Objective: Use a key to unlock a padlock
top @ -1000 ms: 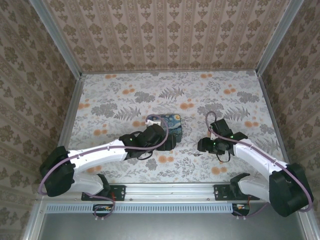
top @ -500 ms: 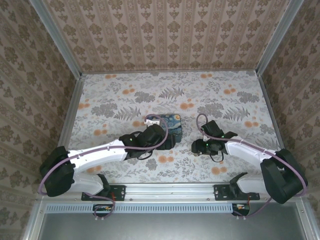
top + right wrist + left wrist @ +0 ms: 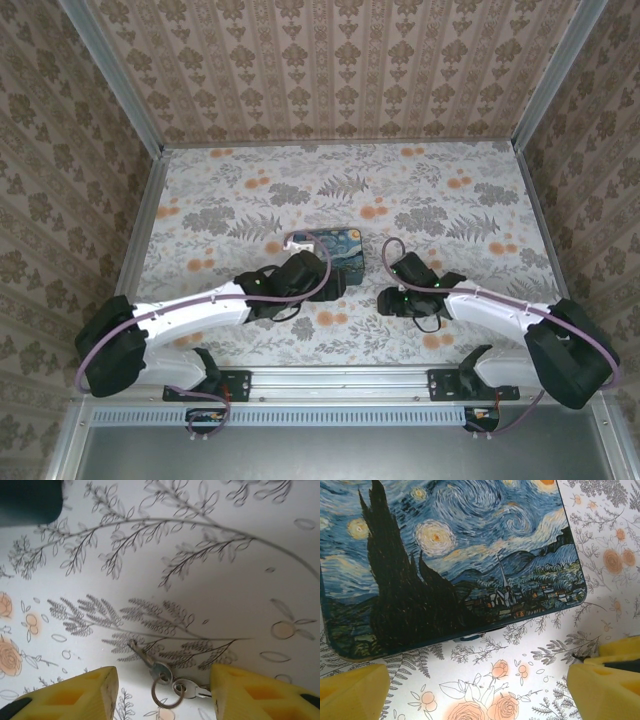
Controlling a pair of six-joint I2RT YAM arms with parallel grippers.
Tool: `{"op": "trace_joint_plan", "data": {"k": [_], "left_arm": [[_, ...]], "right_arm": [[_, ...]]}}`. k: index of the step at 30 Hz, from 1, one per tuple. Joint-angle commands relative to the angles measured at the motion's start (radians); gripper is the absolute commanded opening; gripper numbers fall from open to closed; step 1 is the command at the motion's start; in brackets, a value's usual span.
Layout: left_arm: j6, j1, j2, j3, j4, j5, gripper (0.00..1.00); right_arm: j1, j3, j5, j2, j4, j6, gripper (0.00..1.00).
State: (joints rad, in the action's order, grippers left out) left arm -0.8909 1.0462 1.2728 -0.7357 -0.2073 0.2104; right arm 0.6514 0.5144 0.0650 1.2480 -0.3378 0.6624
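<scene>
Starry-night box [image 3: 450,555] on floral tabletop [image 3: 430,190]

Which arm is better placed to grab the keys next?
The right. The right gripper is open, with the keys lying between its fingers, so it would likely only need to lower and close. The left gripper, also open, faces the box instead.

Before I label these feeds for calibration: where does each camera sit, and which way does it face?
Top external: above and behind the bases, looking down on the table; both arms show, left gripper by the box, right gripper to its right.
Left wrist: on the left wrist, facing down at the box, past its open fingers.
Right wrist: on the right wrist, facing down at the keys between its open fingers.
Shared: top and left wrist both show the box.
</scene>
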Motion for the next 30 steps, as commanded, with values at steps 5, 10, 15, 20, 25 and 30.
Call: {"op": "trace_joint_plan", "data": {"k": [5, 10, 15, 20, 25, 30], "left_arm": [[-0.01, -0.018, -0.038, 0.027, 0.023, 0.014, 1.0], [-0.008, -0.025, -0.042, 0.035, 0.029, 0.008, 1.0], [-0.005, -0.037, -0.049, 0.045, 0.037, 0.003, 1.0], [-0.003, -0.046, -0.05, 0.051, 0.046, -0.007, 1.0], [-0.003, -0.052, -0.046, 0.055, 0.055, -0.013, 1.0], [-0.005, -0.053, -0.041, 0.055, 0.063, -0.017, 1.0]], "right_arm": [[0.059, -0.019, -0.062, 0.021, -0.068, 0.051, 0.53], [0.101, 0.033, -0.124, 0.079, -0.116, 0.026, 0.52], [0.163, 0.092, -0.187, 0.131, -0.173, 0.014, 0.48], [0.188, 0.1, -0.198, 0.169, -0.18, 0.018, 0.41], [0.199, 0.096, -0.2, 0.175, -0.177, 0.023, 0.34], [0.212, 0.097, -0.211, 0.183, -0.182, 0.022, 0.3]]}}
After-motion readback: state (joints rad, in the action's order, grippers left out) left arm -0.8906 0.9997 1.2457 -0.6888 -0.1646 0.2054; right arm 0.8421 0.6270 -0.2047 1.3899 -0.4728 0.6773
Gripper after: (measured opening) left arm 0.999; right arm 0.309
